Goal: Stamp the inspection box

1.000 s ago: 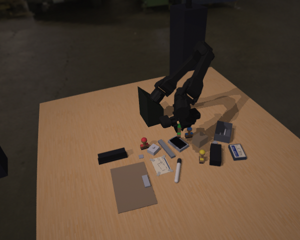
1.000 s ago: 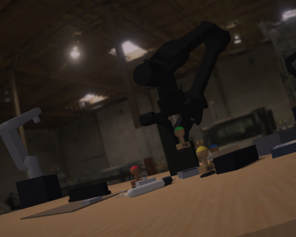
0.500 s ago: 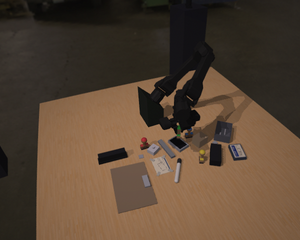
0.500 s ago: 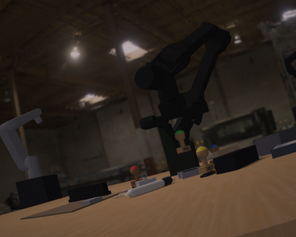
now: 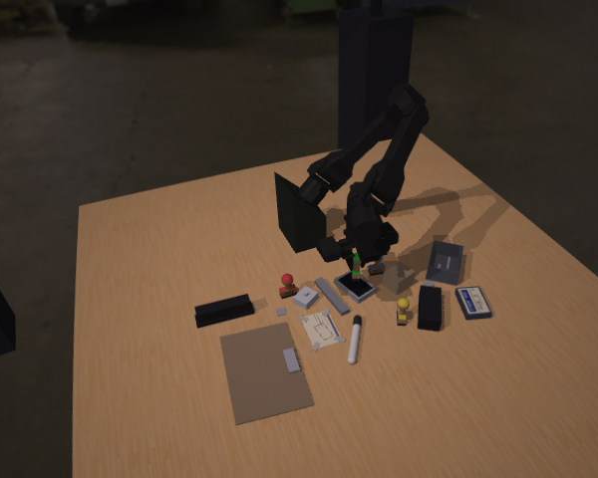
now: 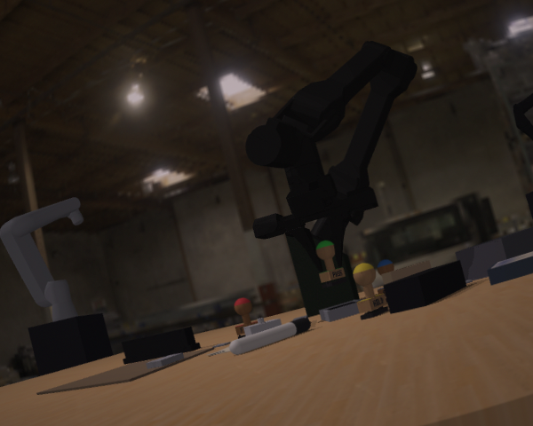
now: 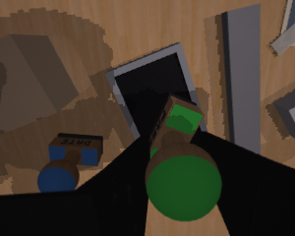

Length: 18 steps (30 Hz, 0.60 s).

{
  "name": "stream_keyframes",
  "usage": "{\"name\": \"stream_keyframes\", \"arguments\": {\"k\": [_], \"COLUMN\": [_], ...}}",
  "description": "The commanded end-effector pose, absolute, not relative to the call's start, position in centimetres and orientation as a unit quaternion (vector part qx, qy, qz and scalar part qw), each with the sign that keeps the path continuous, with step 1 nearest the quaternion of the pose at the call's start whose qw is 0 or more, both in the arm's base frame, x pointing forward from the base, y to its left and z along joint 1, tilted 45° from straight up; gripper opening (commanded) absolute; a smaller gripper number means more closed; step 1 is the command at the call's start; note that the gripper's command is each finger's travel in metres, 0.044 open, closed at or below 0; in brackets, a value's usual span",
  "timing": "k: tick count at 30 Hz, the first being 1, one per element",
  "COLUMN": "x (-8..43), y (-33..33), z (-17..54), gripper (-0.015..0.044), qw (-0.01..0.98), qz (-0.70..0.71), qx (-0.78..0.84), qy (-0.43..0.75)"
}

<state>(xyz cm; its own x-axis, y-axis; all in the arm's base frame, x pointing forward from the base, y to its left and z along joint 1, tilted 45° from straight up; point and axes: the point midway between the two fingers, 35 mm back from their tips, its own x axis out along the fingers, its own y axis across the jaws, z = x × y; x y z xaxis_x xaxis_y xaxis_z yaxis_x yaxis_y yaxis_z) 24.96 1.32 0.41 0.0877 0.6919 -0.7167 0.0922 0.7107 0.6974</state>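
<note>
My gripper (image 5: 356, 257) (image 6: 330, 257) (image 7: 172, 141) is shut on the green-topped PASS stamp (image 5: 356, 268) (image 6: 325, 251) (image 7: 183, 189). The stamp hangs roughly upright, its PASS label showing in the exterior view. It is above the ink pad (image 5: 357, 290) (image 6: 340, 311) (image 7: 143, 84), with a visible gap below it in the exterior view. In the wrist view its block overlaps the pad's lower right part. The card (image 5: 309, 330) is taped to the bench, with a box outlined on it. The stamp's underside is hidden.
A grey bar (image 5: 332, 296) (image 7: 244, 79) lies between pad and card. A blue-topped DATE stamp (image 5: 376, 269) (image 7: 57, 180) and a brownish block (image 5: 398, 278) (image 7: 20, 84) are near the pad. Red-topped (image 5: 287, 286) and yellow-topped (image 5: 402, 310) stamps and a marker (image 5: 354, 342) stand or lie around.
</note>
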Motion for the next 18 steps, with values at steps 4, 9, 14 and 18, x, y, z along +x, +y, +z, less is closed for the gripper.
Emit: {"name": "stream_keyframes", "arguments": {"k": [4,9,14,18], "x": [24.87,24.9,24.91,24.93], "y": [1.76,2.0,2.24,2.43], "z": [0.05,-0.19,-0.42,-0.6], "gripper": [0.0,0.0,0.0,0.0], "qw": [0.668,0.668,0.668,0.668], "qz": [0.224,0.224,0.224,0.224], "qx": [0.311,0.311,0.311,0.311], "qy": [0.638,0.638,0.638,0.638]}}
